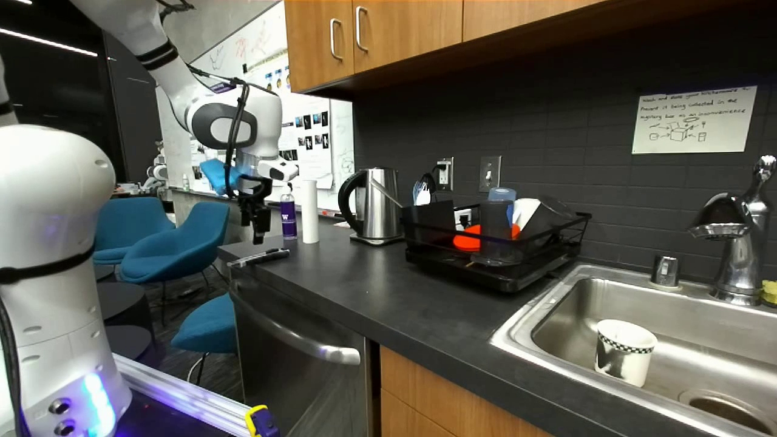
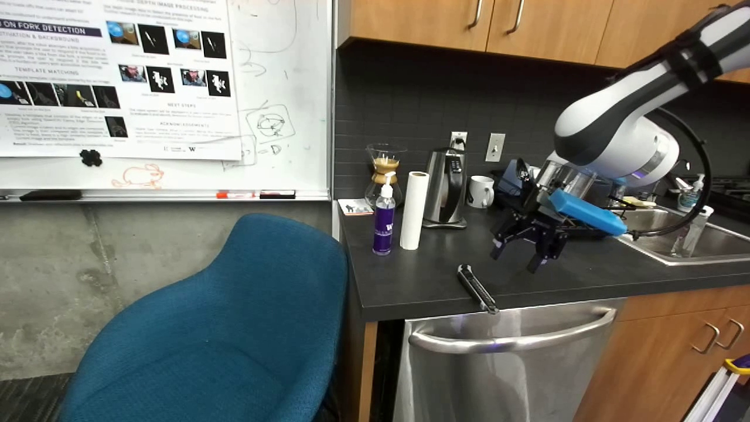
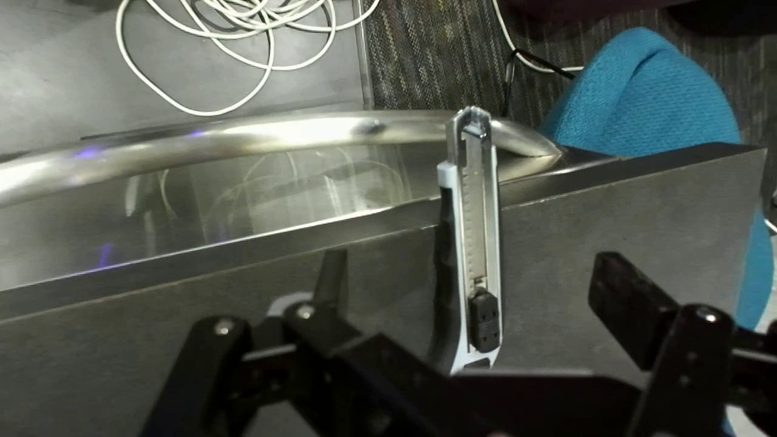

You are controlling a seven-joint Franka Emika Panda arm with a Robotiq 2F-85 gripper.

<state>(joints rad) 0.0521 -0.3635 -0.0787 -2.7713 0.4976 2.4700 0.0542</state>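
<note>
Nearest in the wrist view, gripper (image 3: 478, 282) with fingers (image 3: 628, 309) spread wide, gripping nothing. Hovers over the cutter (image 3: 473, 240) without touching, one finger to either side of the handle end; seems opened well beyond the width of so slim a thing, to leave slack on both flanks.

Below, cutter flat on the counter (image 2: 410, 287), slider (image 3: 484, 321) up, laid across the front edge with the metal nose (image 3: 472, 130) jutting out above the steel front (image 2: 498, 375). Probably steady like that, with most of the length borne by the counter, though likely easy to tip if pressed at the nose. Sits forward of the bottle (image 2: 384, 231), white cylinder (image 2: 414, 211) and kettle (image 2: 438, 193), placed upright farther back, perhaps to keep tall things away from the edge.

In an exterior view, arm (image 1: 182, 91) arching from the base (image 1: 54, 291), partly out of view, with the wrist bent to aim the gripper downward, apparently so as to face the cutter from above.
</note>
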